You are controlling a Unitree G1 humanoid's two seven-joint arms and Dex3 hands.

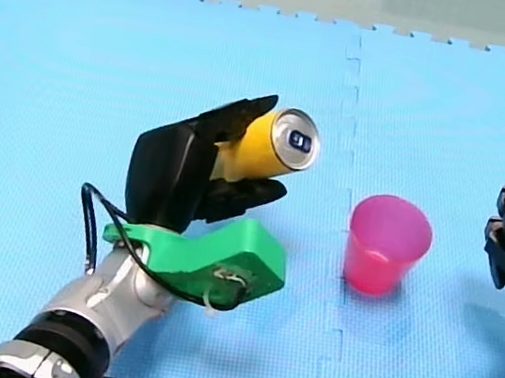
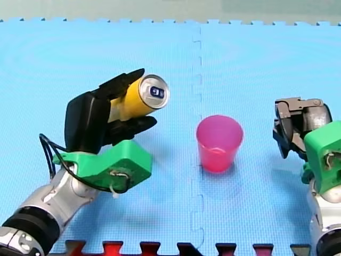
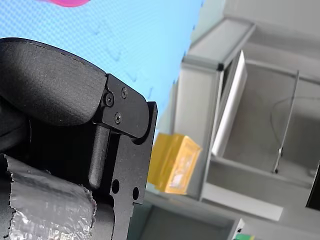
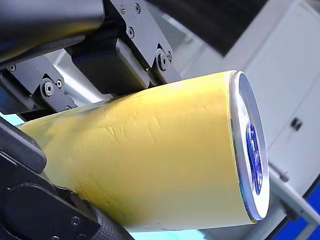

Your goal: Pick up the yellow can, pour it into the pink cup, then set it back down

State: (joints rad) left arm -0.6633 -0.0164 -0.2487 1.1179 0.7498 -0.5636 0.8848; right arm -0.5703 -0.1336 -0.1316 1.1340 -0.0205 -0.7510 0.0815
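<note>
— Can (image 1: 278,143) status?
— Tipped in my left hand (image 1: 189,165), fingers clamped round it, left of mat (image 1: 79,78) centre, short of cup (image 1: 387,244). Risk: mouth not over cup, so it spills. Right hand (image 2: 295,125) curled, empty, right edge.

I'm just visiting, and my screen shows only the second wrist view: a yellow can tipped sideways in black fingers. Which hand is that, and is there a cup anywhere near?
Observer: It's the robot's left hand. It holds the yellow can tilted above the mat, with the can's top turned toward a pink cup.
Operator: Is the can over the cup?
Observer: No. The cup stands upright on the blue mat, to the right of the can, and bare mat shows between them.
Operator: And the other hand?
Observer: The right hand is farther right, beyond the cup, and holds nothing.
</note>
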